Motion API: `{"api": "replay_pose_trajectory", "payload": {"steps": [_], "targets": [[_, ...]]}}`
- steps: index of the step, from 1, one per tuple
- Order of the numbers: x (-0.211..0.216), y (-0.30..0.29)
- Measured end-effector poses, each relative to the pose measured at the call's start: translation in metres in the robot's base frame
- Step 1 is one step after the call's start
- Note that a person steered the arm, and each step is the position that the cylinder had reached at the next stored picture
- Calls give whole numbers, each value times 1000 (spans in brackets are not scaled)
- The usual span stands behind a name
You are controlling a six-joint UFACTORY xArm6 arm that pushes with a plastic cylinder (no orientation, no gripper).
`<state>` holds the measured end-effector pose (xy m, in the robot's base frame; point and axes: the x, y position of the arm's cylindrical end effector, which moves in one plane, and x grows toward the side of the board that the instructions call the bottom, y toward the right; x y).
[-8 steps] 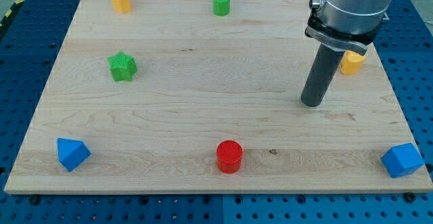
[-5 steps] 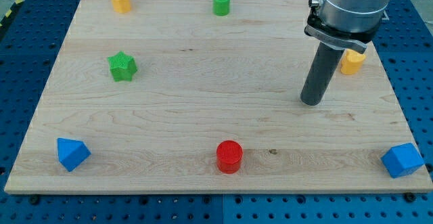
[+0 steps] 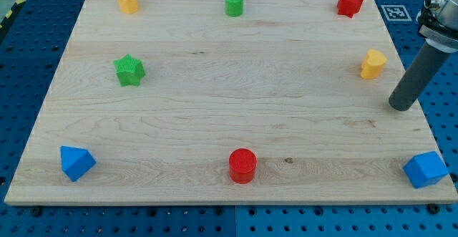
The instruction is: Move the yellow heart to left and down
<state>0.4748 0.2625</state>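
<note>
A: What can't I see from here?
B: My arm (image 3: 442, 15) runs off the view's right edge, so only the rod and part of its collar show.
A: Anything else?
B: The counter (image 3: 215, 122) shows its near corners just above the view's bottom edge.

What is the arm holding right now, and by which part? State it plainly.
Nothing is held. My tip stands apart from the yellow heart, to its lower right near the board's right edge, touching no block.
</note>
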Motion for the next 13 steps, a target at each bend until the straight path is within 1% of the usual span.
{"api": "replay_pose_trajectory", "payload": {"steps": [2, 3, 4, 5, 6, 7, 11, 13], "targets": [[-58, 34], [-62, 34], [-66, 11], [-66, 10], [-83, 10], [-90, 6], [-76, -17], [-73, -65]]}}
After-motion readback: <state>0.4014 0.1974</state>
